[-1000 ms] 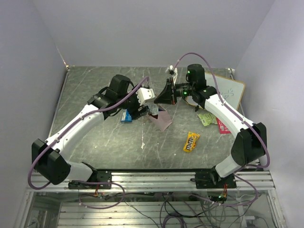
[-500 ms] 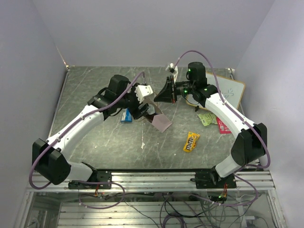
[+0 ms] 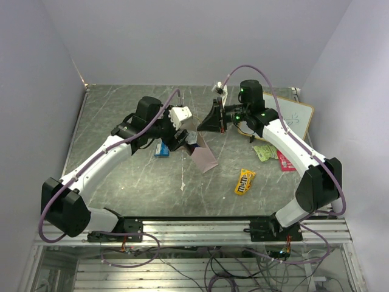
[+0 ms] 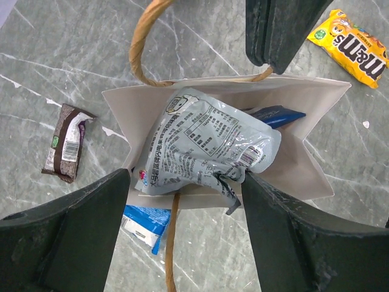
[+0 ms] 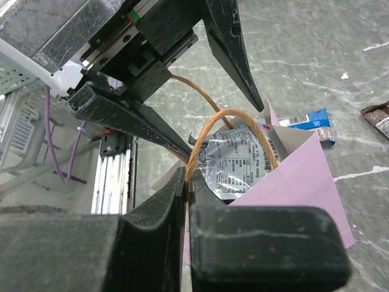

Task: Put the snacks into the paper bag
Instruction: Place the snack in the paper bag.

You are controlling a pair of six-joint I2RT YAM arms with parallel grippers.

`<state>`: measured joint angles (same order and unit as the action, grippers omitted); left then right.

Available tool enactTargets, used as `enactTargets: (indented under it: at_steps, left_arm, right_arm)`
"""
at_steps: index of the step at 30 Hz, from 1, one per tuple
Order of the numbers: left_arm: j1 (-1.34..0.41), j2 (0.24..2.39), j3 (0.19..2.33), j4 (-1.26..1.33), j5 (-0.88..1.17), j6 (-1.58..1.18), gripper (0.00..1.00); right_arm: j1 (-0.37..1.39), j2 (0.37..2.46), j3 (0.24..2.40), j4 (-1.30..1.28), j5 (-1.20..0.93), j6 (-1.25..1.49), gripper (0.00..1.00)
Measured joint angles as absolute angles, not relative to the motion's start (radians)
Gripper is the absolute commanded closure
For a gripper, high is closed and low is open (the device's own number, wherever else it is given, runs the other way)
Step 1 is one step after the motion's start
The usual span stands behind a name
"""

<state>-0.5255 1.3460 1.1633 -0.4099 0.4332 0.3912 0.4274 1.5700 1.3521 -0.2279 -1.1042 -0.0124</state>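
Right claw [image 5: 185, 182], closed on the handle [image 5: 231, 115], steadies the paper bag [image 4: 304, 158]; left claw [image 4: 185, 179], open above the bag, should rise straight, clear of the silver packet [image 4: 206, 146].

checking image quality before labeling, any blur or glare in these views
Left wrist: silver-grey packet sharp, mild sheen on its foil, left end effector fingers soft, dark. Right wrist: right end effector fingers blurred, paper bag handle in focus. Top external: even light, faint shadows.
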Motion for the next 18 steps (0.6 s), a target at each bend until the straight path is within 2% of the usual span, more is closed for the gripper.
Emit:
enactTargets:
  at_steps: [12,18]
  left_arm:
    - [-0.524,1.346,1.164,-0.378,0.361,0.324,0.17]
    - [-0.521,1.346,1.174,-0.368,0.348,0.305,0.22]
  right_arm:
    - [0.437,1.57,1.352,-0.248,-1.112,-0.039,1.0]
    - [0.442,1.573,1.362,-0.272,-1.111,-0.056,1.0]
